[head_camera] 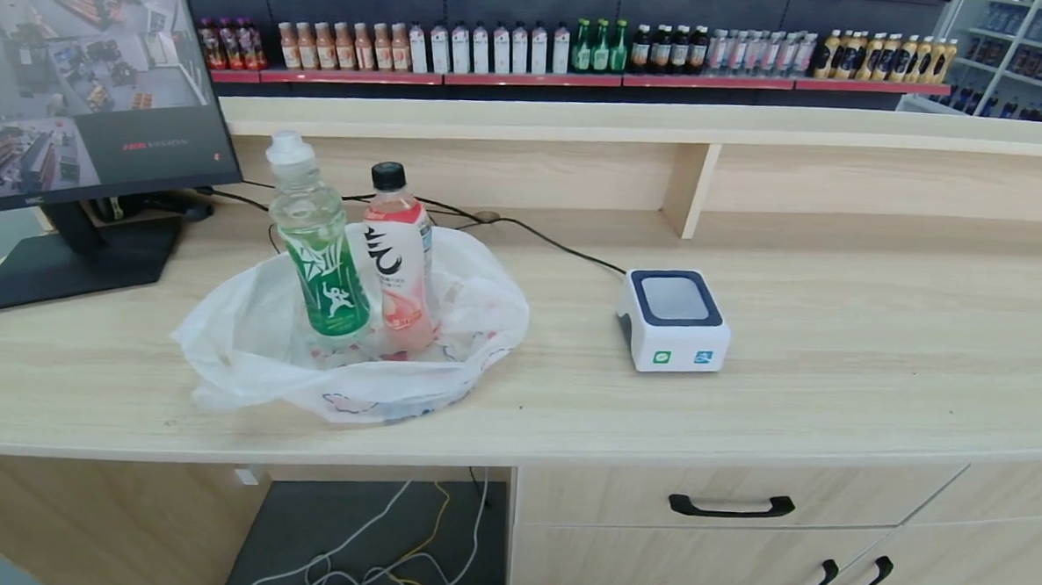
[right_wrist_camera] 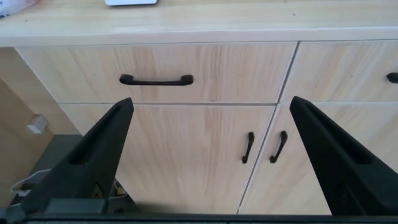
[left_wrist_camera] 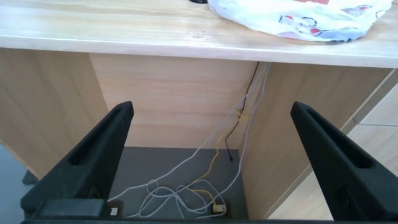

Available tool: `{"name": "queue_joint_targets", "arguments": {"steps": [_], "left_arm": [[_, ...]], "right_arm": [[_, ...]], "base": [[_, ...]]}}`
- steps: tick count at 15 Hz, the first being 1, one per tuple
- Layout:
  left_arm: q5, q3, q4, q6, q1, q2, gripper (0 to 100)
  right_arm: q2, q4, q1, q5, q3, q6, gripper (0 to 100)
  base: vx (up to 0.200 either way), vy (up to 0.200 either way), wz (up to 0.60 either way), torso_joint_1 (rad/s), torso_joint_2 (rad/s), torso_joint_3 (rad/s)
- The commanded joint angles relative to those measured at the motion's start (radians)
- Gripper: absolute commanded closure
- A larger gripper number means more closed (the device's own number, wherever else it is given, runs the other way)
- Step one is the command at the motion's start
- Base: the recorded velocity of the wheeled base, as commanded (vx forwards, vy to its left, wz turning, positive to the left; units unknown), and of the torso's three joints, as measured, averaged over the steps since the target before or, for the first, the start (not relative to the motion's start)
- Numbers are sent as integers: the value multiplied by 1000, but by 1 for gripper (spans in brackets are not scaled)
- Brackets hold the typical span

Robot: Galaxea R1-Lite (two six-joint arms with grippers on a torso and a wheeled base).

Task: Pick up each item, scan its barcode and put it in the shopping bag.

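- Worktop point(head_camera: 833, 385) of pale wood is shown across the head view, with a raised ledge behind it.
- A white plastic shopping bag point(head_camera: 246, 342) is spread open on the left half of the worktop, its rim slumped outward.
- Two bottles are stood upright inside the bag, touching each other: a green-labelled bottle point(head_camera: 320, 257) with a white cap on the left, and a pink bottle point(head_camera: 399, 270) with a black cap on the right.
- A small white barcode scanner point(head_camera: 671, 321) with a dark-framed window on top is set on the worktop to the right of the bag, apart from it.
- A dark cable point(head_camera: 575, 253) is run from behind the scanner towards the back left.
- A monitor point(head_camera: 73, 71) on a black stand is placed at the far left of the worktop.
- A shelf of drinks bottles point(head_camera: 584, 49) is seen in the room behind.
- The left pincer point(left_wrist_camera: 211, 109) is held below the worktop's edge, released, its two black fingers spread wide with nothing between them. Loose wires point(left_wrist_camera: 186, 186) are seen beyond it, on the floor of the open recess.
- The right pincer point(right_wrist_camera: 210, 102) is likewise released and empty. It is held low before the cabinet front, facing a drawer with a black handle point(right_wrist_camera: 155, 79).
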Motion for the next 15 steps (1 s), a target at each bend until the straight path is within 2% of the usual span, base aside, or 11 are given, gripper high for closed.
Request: {"name": "queue_joint_targets", "arguments": {"steps": [1,5,15], "left_arm": [[0,0,0,0,0,0,0],[0,0,0,0,0,0,0],[0,0,0,-3,2,0,0]], "right_arm": [[1,0,0,0,0,0,0],[1,0,0,0,0,0,0],[1,1,0,0,0,-2,0]], "base": [[0,-200,0,2,2,2],[0,-200,0,0,4,4],[0,0,0,0,0,0]]}}
